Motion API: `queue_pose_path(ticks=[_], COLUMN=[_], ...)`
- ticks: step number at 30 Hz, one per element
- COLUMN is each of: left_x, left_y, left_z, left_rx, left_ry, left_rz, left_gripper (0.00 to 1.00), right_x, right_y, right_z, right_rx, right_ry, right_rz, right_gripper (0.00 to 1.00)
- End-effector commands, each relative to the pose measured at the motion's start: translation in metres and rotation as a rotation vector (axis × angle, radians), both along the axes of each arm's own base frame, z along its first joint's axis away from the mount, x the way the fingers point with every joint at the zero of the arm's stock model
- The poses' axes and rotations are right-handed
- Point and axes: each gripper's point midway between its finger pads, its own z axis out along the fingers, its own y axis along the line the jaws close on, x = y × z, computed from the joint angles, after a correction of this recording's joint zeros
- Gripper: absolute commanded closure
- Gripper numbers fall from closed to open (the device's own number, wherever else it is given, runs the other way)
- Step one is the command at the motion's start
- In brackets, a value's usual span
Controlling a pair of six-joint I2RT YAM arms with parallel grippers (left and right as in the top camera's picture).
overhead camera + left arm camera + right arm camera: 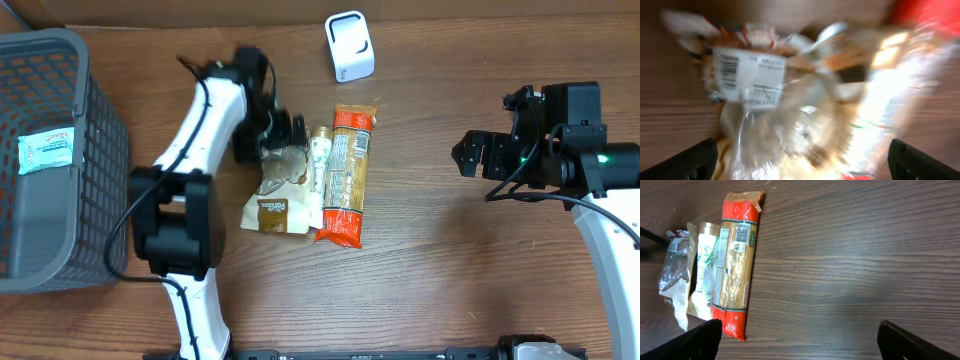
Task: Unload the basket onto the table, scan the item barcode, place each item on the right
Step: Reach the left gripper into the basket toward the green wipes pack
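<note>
Overhead, left arm: the left gripper (pixel 278 135) is poised over the far end of the clear snack bag (pixel 278 190), left of centre on the wooden table (pixel 450 280).
Overhead, items: the bag is laid just beside a slim white-green pack (pixel 320 165), which touches a long orange spaghetti pack (pixel 348 170). A white scanner (pixel 350 45) is set well apart at the far edge, and a grey basket (pixel 40 45) at the left.
Overhead, right arm: the right gripper (pixel 468 155) is held well to the right, with nothing carried.
Left wrist: the view is blurred. The fingertips are seen at both lower corners, spread wide, with the bag between them and not clamped. A white barcode label (pixel 750 75) is seen on the bag.
Right wrist: the jaws are spread, and only bare wood is framed between them.
Risk: crinkled film could be pinched thinly and slip. The label could be turned away from the scanner, or the neighbouring pack dragged along.
</note>
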Motion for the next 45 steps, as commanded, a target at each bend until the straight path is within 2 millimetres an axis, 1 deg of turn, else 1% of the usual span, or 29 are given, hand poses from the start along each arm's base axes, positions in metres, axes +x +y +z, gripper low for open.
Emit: queue_pose_path(ticks=[1, 3, 5, 7, 9, 10, 12, 14, 15, 17, 18, 19, 20, 21, 22, 25, 27, 29, 30, 35, 42, 45], left_x=[0.031, 0.034, 0.034, 0.030, 0.022, 0.016, 0.004, -0.011, -0.019, -0.034, -0.043, -0.049, -0.053, -0.058, -0.059, -0.057, -0.044, -0.030, -0.023, -0.006, 0.009, 0.016], left_y=[0.028, 0.046, 0.071, 0.106, 0.143, 0.162, 0.201, 0.242, 0.262, 0.300, 0.320, 0.336, 0.347, 0.361, 0.369, 0.393, 0.403, 0.412, 0.416, 0.429, 0.440, 0.444], left_z=[0.130, 0.174, 0.216, 0.252, 0.279, 0.289, 0.301, 0.301, 0.298, 0.288, 0.280, 0.272, 0.263, 0.249, 0.240, 0.205, 0.183, 0.158, 0.142, 0.078, 0.011, -0.003], left_rx=[0.034, 0.070, 0.126, 0.200, 0.271, 0.299, 0.332, 0.354, 0.364, 0.384, 0.395, 0.398, 0.397, 0.395, 0.396, 0.418, 0.440, 0.465, 0.473, 0.468, 0.454, 0.454], left_ry=[-0.345, -0.451, -0.555, -0.642, -0.698, -0.716, -0.726, -0.703, -0.683, -0.635, -0.603, -0.573, -0.547, -0.510, -0.490, -0.426, -0.422, -0.416, -0.405, -0.338, -0.271, -0.281], left_rz=[-0.049, -0.056, -0.037, 0.034, 0.122, 0.167, 0.271, 0.402, 0.465, 0.592, 0.666, 0.718, 0.757, 0.796, 0.809, 0.833, 0.750, 0.655, 0.610, 0.511, 0.408, 0.386], left_gripper=[0.01, 0.00, 0.00, 0.00, 0.00, 0.00, 0.00, 0.01, 0.00, 0.00, 0.00, 0.00, 0.00, 0.00, 0.00, 0.00, 0.00, 0.00, 0.00, 0.00, 0.00, 0.00], right_x=[-0.001, 0.000, 0.000, 0.000, -0.001, -0.001, -0.001, -0.001, -0.001, -0.001, -0.001, -0.001, -0.001, -0.001, -0.001, -0.001, -0.001, -0.002, -0.002, -0.005, -0.005, -0.006], right_y=[0.000, 0.000, 0.000, 0.000, 0.000, 0.000, 0.000, 0.000, 0.000, 0.000, 0.001, 0.001, 0.001, 0.001, 0.001, 0.001, 0.001, 0.000, 0.000, 0.000, 0.000, 0.000], right_z=[-0.002, -0.002, -0.002, -0.002, -0.002, -0.002, -0.002, -0.002, -0.002, -0.002, -0.002, -0.002, -0.002, -0.002, -0.002, -0.002, -0.002, -0.002, -0.003, -0.004, -0.004, -0.005], right_rx=[-0.006, -0.006, -0.006, -0.006, -0.006, -0.006, -0.006, -0.006, -0.006, -0.006, -0.005, -0.005, -0.005, -0.005, -0.005, -0.005, -0.005, -0.005, -0.006, -0.006, -0.006, -0.006], right_ry=[0.001, 0.001, 0.001, 0.001, 0.002, 0.002, 0.002, 0.001, 0.002, 0.002, 0.002, 0.002, 0.002, 0.002, 0.002, 0.002, 0.003, 0.006, 0.010, 0.021, 0.023, 0.028], right_rz=[0.003, 0.003, 0.002, 0.002, 0.002, 0.002, 0.002, 0.003, 0.002, 0.002, 0.002, 0.002, 0.002, 0.002, 0.002, 0.002, 0.002, 0.002, 0.002, 0.002, 0.002, 0.002], right_gripper=[0.00, 0.00, 0.00, 0.00, 0.00, 0.00, 0.00, 0.00, 0.00, 0.00, 0.00, 0.00, 0.00, 0.00, 0.00, 0.00, 0.00, 0.00, 0.00, 0.00, 0.00, 0.00])
